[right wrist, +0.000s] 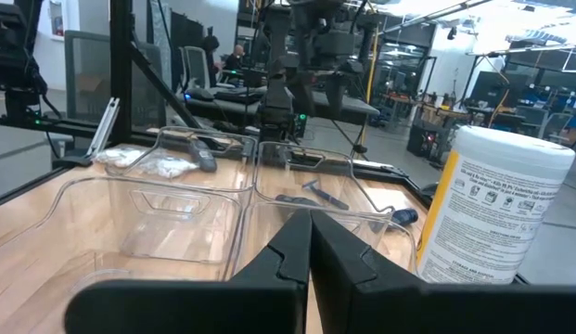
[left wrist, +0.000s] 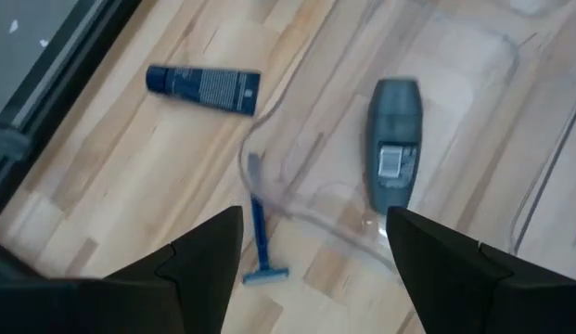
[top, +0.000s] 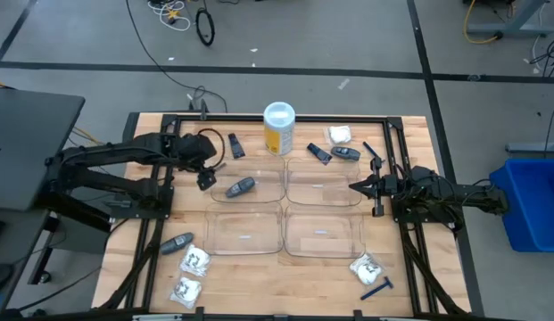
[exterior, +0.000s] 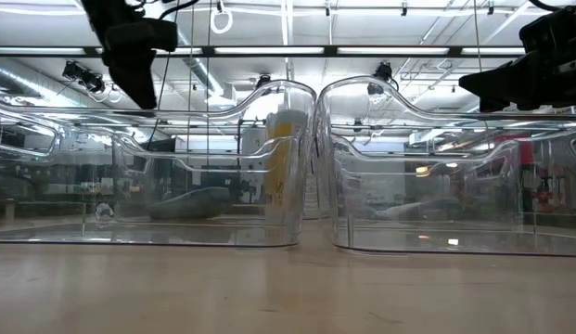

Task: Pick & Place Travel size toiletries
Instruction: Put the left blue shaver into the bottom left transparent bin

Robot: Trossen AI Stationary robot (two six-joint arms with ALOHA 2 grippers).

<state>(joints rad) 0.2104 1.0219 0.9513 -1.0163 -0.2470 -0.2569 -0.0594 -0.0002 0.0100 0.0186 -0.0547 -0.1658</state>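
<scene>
Near trays (top: 247,234) bare; far-left tray (top: 259,198) holds grey stick (top: 240,187).

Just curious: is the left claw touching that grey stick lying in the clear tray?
Apart. In the left wrist view, the open left gripper hangs off to one side of the grey oval stick, which lies alone in the clear tray, open air between them.

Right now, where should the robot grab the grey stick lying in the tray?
Grab the grey stick across its narrow middle, coming straight down from above. It lies flat inside a clear tray whose walls block the way in from the sides. Its two long sides are close enough together to pinch. The left gripper hovers off to one side of it with its jaws open.
</scene>
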